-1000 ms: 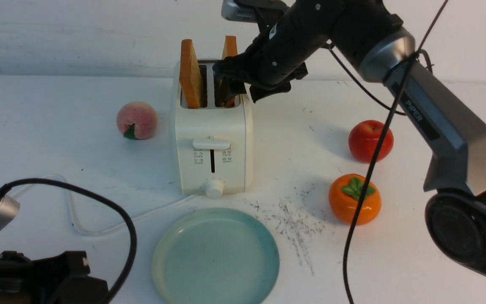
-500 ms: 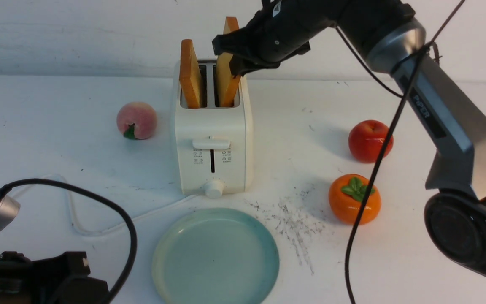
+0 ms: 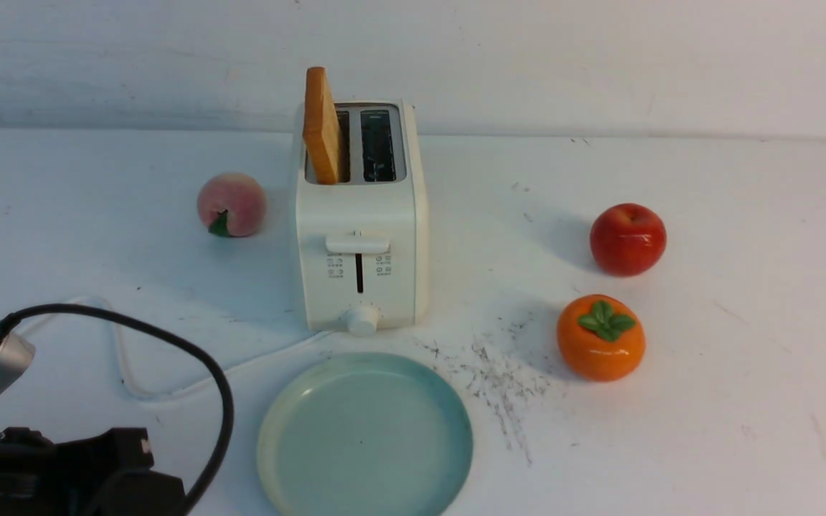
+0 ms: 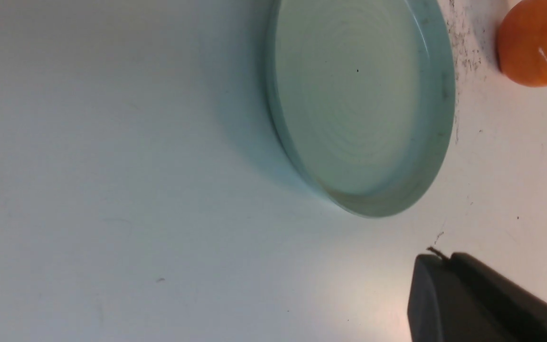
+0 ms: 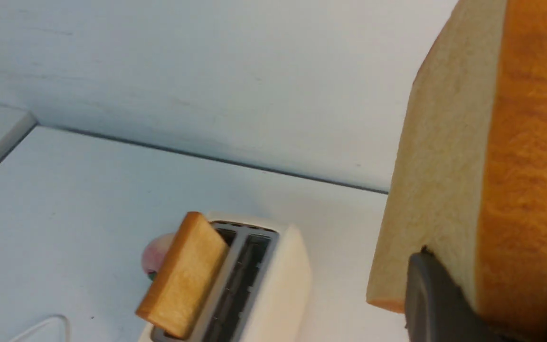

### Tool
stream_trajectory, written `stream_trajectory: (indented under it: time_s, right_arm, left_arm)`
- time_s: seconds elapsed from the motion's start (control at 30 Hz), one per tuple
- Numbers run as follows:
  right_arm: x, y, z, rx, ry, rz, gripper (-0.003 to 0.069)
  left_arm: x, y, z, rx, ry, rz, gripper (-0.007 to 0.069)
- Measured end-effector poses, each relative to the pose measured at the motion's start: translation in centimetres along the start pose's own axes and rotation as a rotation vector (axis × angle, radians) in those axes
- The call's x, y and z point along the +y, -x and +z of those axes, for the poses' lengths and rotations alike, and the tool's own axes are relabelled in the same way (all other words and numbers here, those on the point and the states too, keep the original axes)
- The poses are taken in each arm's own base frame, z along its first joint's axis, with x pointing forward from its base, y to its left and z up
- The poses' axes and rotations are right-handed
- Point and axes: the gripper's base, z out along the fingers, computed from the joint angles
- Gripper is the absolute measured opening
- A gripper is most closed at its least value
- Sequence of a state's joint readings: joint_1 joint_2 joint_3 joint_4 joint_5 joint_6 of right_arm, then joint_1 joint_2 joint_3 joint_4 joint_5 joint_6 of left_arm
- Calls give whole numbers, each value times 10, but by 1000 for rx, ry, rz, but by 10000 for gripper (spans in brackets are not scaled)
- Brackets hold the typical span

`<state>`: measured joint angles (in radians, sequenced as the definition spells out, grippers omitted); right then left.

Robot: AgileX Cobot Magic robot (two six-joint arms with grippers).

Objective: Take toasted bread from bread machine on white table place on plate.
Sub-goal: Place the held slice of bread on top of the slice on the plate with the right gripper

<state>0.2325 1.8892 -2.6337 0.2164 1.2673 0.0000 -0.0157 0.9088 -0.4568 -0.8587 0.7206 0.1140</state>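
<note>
1. Right gripper (image 5: 501,313): gone from the front view, where it worked over the bread machine (image 3: 359,236) a second ago. Its fingers are clamped on the held slice (image 5: 463,156), lifted clear above the machine.
2. Right slot: vacated, dark interior showing.
3. Remaining slice (image 3: 322,125): unmoved, upright in the left slot.
4. Plate (image 3: 364,437): unmoved, just near of the machine on the white table (image 3: 743,287).
5. Left gripper (image 4: 449,285): fingers closed on nothing, low over the table, near-left of the plate.
</note>
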Motion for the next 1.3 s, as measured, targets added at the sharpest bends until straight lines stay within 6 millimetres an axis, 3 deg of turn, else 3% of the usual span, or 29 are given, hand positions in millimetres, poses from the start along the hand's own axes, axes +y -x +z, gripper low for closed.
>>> stream_trajectory:
  time_s: [0.07,0.1,0.13,0.27,0.3,0.33,0.43,0.5,0.53,0.57,0.73,1.03,1.3]
  right_arm:
    - [-6,-7,-10,42,-20,6,87]
    - [-8,-26,-19,136,-28,17,87]
    - [-7,-25,-24,125,-28,15,87]
    - [-6,-120,-6,476,92,99,87]
    - [-5,-130,-3,500,115,110,87]
    - [2,-162,4,551,223,168,87]
    - [13,-222,21,565,438,298,87]
    - [16,-237,26,551,493,338,87]
    - [19,-258,34,516,566,398,87]
    - [21,-267,39,496,598,424,87]
    - [36,-291,69,463,668,476,87]
    - [72,-327,124,588,676,456,87]
    - [71,-342,141,630,651,474,87]
  left_arm:
    - [0,0,0,-3,1,1,-4]
    - [0,0,0,-5,2,2,-4]
    - [0,1,0,-6,2,3,-4]
    - [0,1,0,-10,3,5,-1]
    - [0,1,0,-10,3,5,-1]
    - [0,1,0,-10,3,5,0]
    - [0,1,0,-10,3,5,1]
    - [0,1,0,-10,3,5,3]
    - [0,1,0,-10,3,5,4]
    - [0,1,0,-10,3,5,6]
    - [0,1,0,-10,3,5,13]
    - [0,1,0,-10,2,4,20]
    - [0,1,0,-11,-4,-3,30]
